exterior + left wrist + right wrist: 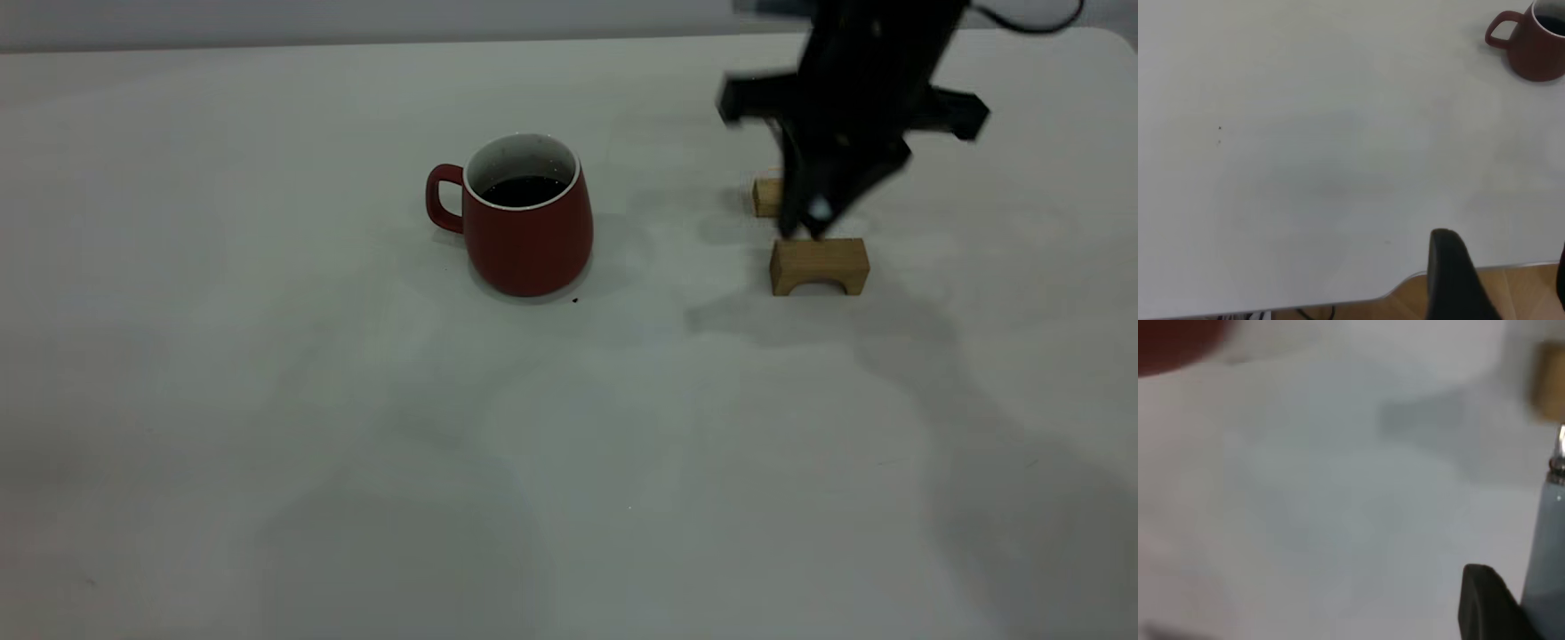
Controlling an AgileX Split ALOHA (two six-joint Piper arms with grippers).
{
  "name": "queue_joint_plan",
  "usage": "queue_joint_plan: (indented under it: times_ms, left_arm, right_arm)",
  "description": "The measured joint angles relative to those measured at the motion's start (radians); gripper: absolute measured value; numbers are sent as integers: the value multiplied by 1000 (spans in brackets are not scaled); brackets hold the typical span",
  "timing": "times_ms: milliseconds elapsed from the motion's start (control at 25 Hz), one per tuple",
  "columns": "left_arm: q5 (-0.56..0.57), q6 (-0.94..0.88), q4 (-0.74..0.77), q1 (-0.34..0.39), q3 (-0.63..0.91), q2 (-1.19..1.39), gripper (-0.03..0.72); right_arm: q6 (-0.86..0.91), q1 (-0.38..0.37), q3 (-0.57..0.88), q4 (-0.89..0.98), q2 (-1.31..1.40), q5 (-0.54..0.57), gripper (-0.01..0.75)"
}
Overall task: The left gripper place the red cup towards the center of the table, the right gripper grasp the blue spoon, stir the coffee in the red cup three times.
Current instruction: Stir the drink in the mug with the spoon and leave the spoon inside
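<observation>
White table (267, 400), red cup (526, 218) central. Right gripper (813, 218) clamped on blue spoon (1545, 547) over wooden blocks (819, 265) — risk: weak clamp, spoon drops en route, or knocks the cup's rim.

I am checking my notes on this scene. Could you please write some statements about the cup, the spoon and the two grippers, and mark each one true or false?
1. The red cup stands upright on the table with dark coffee in it. True.
2. The blue spoon is already dipped in the coffee. False: it is at the right gripper, above the wooden blocks, away from the cup.
3. The left gripper holds the cup by its handle. False: it is near the table edge, far from the cup.
4. The cup's handle points away from the wooden blocks. True.
</observation>
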Motion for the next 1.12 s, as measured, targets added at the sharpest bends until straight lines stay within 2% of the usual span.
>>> queue_joint_plan:
  times_ms: [280, 600, 920, 1120]
  left_arm:
    - [0, 0, 0, 0, 0, 0, 446]
    - [0, 0, 0, 0, 0, 0, 446]
    - [0, 0, 0, 0, 0, 0, 446]
    - [0, 0, 0, 0, 0, 0, 446]
  right_arm:
    - [-188, 3, -71, 502, 6, 177, 133]
    - [-212, 3, -101, 877, 79, 329, 133]
    - [-233, 3, -102, 1222, 82, 353, 133]
    - [-48, 3, -102, 1360, 82, 353, 133]
